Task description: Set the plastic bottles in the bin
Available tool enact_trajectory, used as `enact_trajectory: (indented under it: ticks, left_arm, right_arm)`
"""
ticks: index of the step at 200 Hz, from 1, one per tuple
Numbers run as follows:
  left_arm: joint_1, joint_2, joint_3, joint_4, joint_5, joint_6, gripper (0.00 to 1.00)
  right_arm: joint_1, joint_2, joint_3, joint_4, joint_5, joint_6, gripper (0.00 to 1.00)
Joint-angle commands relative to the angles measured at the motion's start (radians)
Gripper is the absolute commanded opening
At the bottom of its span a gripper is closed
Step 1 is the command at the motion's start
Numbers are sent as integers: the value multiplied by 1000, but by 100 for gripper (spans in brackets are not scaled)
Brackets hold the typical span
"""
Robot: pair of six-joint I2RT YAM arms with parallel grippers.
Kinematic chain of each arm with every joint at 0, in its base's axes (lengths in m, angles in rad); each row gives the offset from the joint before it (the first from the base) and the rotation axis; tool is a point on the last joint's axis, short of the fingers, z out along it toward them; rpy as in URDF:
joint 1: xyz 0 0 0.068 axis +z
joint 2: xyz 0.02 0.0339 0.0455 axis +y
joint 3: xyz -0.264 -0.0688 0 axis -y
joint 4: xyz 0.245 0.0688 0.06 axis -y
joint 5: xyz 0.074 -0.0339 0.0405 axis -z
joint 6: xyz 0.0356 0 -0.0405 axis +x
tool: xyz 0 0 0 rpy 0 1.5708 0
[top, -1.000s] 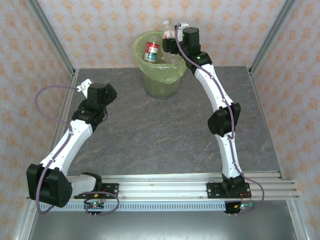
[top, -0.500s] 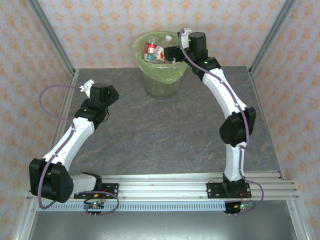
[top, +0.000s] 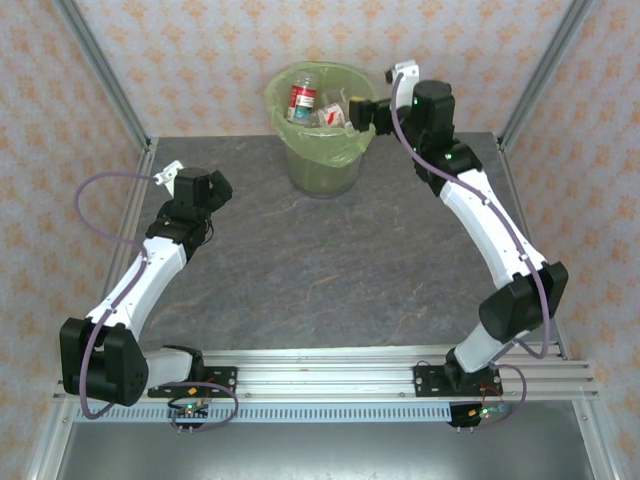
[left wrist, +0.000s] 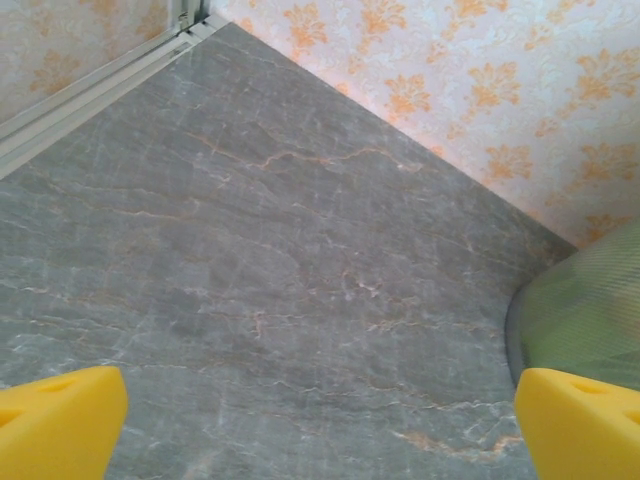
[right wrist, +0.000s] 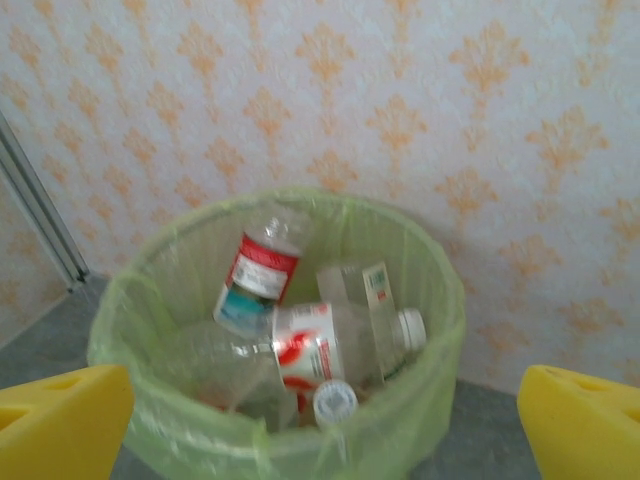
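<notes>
The left gripper [left wrist: 320,425] hung over the grey table [top: 330,260], its yellow fingers [left wrist: 60,420] spread wide. Farther back, the right gripper [right wrist: 320,425] stood equally wide open just beside the bin [top: 322,165], where the plastic bottles [right wrist: 320,345] lay heaped inside the green liner.

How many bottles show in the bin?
4, all in the bin: red-label bottle tilted at back, white-label bottle beside it, lying bottle mid-bin, capped bottle in front. Others may be hidden.
</notes>
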State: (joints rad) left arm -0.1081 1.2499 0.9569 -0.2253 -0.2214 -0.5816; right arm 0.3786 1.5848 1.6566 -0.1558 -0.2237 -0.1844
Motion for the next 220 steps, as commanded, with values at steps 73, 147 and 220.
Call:
enact_trajectory:
  ticks: [73,147,220]
  left_arm:
    - [104,-8,-128,146,-186,158,100]
    - [119,81,-355,570,-83,416,100]
    - [99,202,-466,831,142,552,100]
  right_arm:
    - [-42,-362,-700,454,433,-13,99]
    - [-203,-445,-1052,511,573,203,99]
    - [-287,-276,-1142,558,390,230,99]
